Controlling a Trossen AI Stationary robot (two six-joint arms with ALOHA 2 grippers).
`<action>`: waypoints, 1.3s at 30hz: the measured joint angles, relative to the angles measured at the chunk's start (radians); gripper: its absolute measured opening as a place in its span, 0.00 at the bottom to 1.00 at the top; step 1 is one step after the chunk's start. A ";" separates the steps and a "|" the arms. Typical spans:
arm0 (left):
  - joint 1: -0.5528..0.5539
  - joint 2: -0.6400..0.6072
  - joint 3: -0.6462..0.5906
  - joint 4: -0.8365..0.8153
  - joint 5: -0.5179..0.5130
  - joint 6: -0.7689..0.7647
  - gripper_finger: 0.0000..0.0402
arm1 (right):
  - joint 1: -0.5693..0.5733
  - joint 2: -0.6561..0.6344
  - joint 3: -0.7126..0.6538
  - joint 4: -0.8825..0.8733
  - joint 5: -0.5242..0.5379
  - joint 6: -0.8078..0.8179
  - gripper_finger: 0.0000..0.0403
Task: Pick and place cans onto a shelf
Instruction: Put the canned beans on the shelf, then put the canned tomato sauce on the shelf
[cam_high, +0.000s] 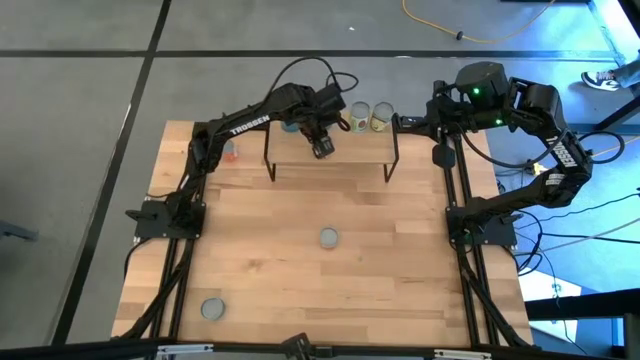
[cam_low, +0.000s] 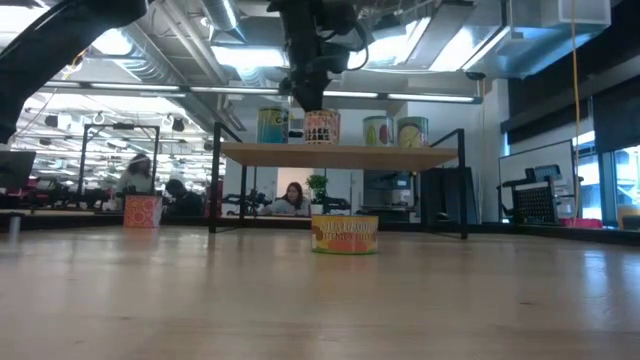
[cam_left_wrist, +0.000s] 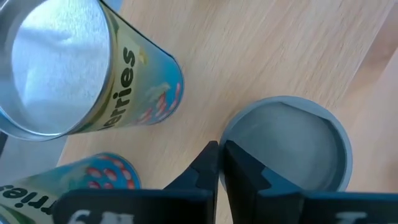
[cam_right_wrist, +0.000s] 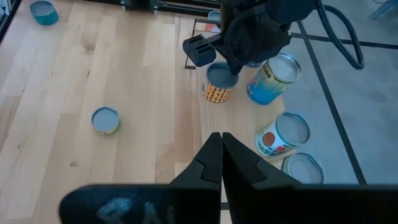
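- Hovering just above a red-patterned can (cam_low: 322, 127) on the shelf (cam_low: 340, 155), the left gripper (cam_low: 310, 95) shows its fingers nearly together, gripping nothing; contact with the lid seems unlikely but is hard to judge.
- Waiting at the table's far right edge, the right gripper (cam_right_wrist: 221, 163) is closed and empty.
- Four more cans share the shelf top.

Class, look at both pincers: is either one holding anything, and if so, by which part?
Nothing is held. The left pincer hangs nearly shut above a can on the shelf, its fingers not around it. The right pincer is shut and empty.
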 joint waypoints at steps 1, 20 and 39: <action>0.000 0.000 0.000 0.003 0.000 0.000 0.04 | 0.000 0.000 0.000 0.000 0.000 0.000 0.01; -0.023 -0.033 0.048 0.020 0.010 -0.028 0.13 | 0.000 0.000 0.000 0.001 0.000 0.024 0.01; -0.025 -0.336 0.060 -0.252 -0.331 -0.495 0.13 | 0.000 0.000 0.000 0.007 0.012 0.023 0.01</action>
